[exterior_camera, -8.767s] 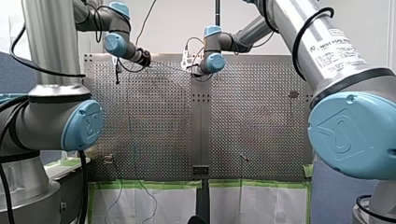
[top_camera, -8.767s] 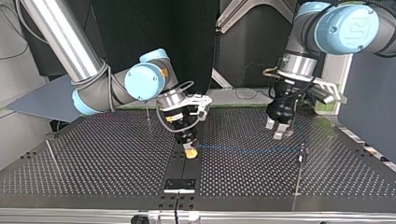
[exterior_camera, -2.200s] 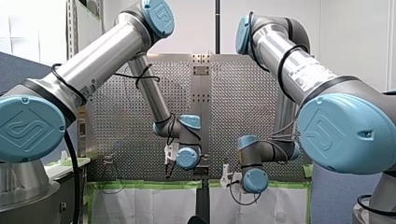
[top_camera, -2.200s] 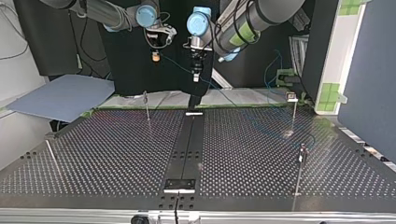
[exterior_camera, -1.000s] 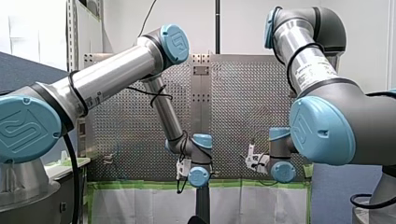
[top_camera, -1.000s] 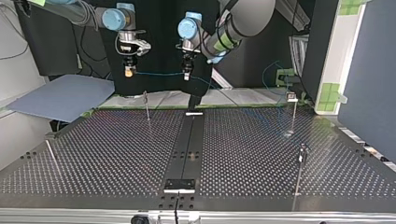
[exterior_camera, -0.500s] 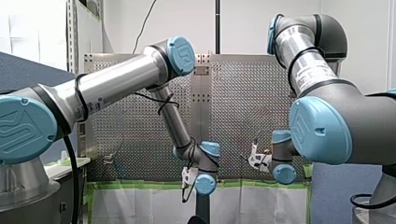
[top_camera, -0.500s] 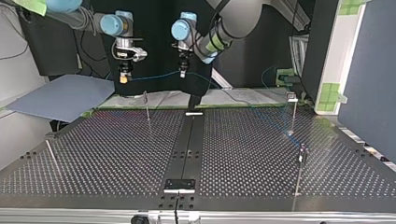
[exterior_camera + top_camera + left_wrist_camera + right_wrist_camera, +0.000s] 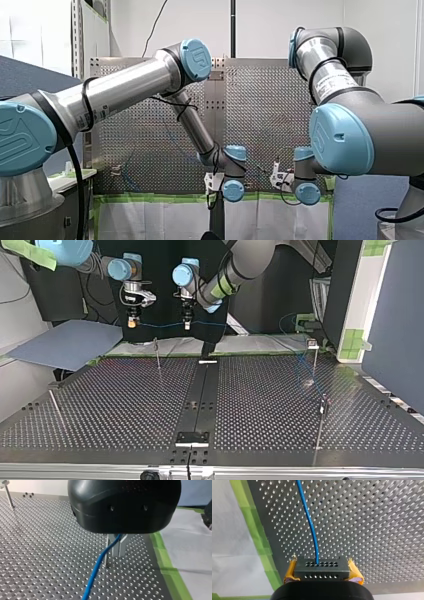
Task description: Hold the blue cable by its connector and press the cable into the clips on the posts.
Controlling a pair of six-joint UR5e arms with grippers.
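In the top view my right gripper [image 9: 132, 323], yellow-padded, hangs above the table's far edge at the view's left. In its wrist view it [image 9: 321, 561] is shut on the black connector [image 9: 322, 570], with the blue cable [image 9: 310, 527] running out ahead. My left gripper [image 9: 186, 325] hangs a short way to its right. Its metal fingers [image 9: 119, 548] are shut on the blue cable [image 9: 99, 566], with a thin post [image 9: 106, 552] just beneath. The cable [image 9: 160, 325] spans taut between both grippers. It then drops towards the far right post [image 9: 314, 360].
A clip-topped post [image 9: 157, 354] stands on the perforated table [image 9: 125, 405] below the two grippers. Another post [image 9: 322, 412] rises near the right front, and a clip-topped one [image 9: 55, 407] at the left. Green tape [image 9: 165, 560] marks the table's edge.
Both arms have shifted toward the top view's left, carrying the cable span between them. The slack cable at the right has swung along.
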